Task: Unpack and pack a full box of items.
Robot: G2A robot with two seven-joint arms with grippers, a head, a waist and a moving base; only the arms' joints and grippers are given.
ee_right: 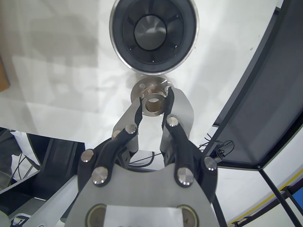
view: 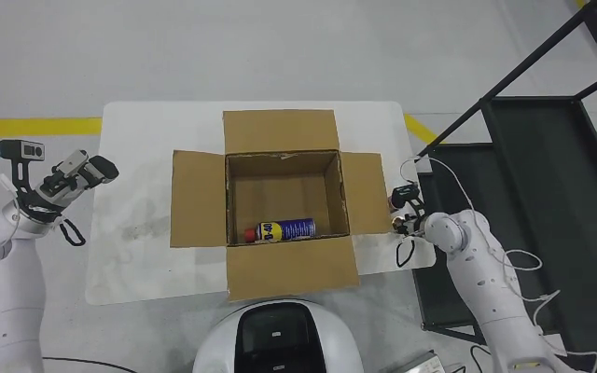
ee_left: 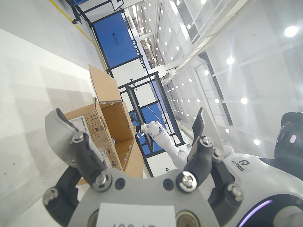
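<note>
- At the middle of the white table [view: 140,140], the cardboard box [view: 280,131] stands open, with all four flaps folded outward and lying flat.
- Inside the box, a blue and yellow spray can [view: 280,228] lies on its side along the wall nearest the robot.
- At the table's right edge, just past the box's right flap, the right gripper [ee_right: 155,94] has its fingertips just short of a metal flange fitting [ee_right: 153,107], with nothing held between them.
- Whether the fitting rests on the table cannot be told.
- Just beyond the fitting, a tall, hollow metal cylinder with a black inside and a silver rim sits on the white surface, its open end turned toward the right wrist camera. Whether it touches the fitting is not clear.
- At the table's left edge, well apart from the box, the left gripper [view: 93,171] is held with its fingers spread wide and nothing between them. It points toward the box.
- A dark metal rack [view: 522,168] stands to the right of the table, close beside the right arm.
</note>
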